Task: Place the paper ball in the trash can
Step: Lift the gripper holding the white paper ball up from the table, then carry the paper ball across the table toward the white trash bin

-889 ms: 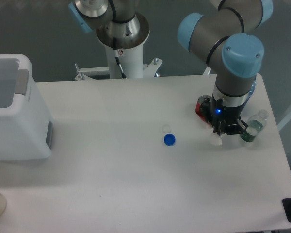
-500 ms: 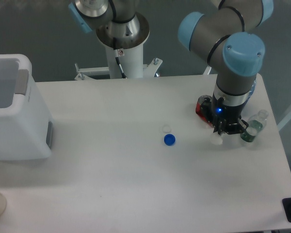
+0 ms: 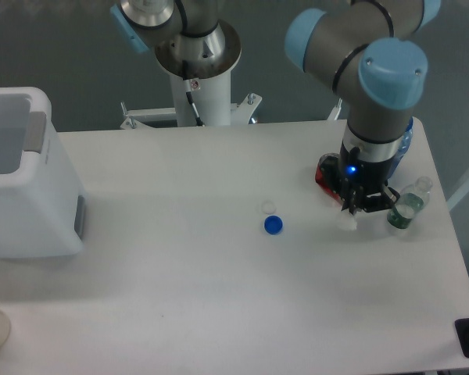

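We're early on: black two-finger gripper (image 3: 354, 212) at table's 3 o'clock, fingers narrow around tiny white crumpled paper ball (image 3: 346, 223), grip unclear; carry to big white boxy plastic trash can (image 3: 25, 183) at 9 o'clock remains.

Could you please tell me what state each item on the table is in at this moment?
paper ball: at the gripper tips, well above the table surface; grasp unclear.
trash can: upright at the left edge, top open.
blue cap: lying flat, loose, mid-table.
clear cap: lying flat just above the blue cap.
plastic bottle: standing upright right of the gripper.
red can: behind the gripper, partly hidden.
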Tool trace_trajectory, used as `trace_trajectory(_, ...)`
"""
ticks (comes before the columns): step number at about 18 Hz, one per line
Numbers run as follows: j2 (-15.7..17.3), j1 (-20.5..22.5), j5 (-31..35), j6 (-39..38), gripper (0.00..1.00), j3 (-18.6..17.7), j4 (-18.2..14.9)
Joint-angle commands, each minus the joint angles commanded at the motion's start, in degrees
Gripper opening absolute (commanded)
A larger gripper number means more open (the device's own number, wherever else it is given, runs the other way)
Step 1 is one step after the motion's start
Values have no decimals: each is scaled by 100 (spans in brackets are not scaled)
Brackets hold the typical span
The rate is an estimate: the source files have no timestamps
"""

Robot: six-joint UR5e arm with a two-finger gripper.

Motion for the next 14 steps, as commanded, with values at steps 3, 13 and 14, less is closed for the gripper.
trace_trajectory(3, 167, -44, -96, -26, 0, -53, -185)
trace_trajectory(13, 1335, -921, -1212, -1019, 0, -641, -387)
trace_trajectory(14, 1389, -1088, -1230, -1115, 0, -642, -387)
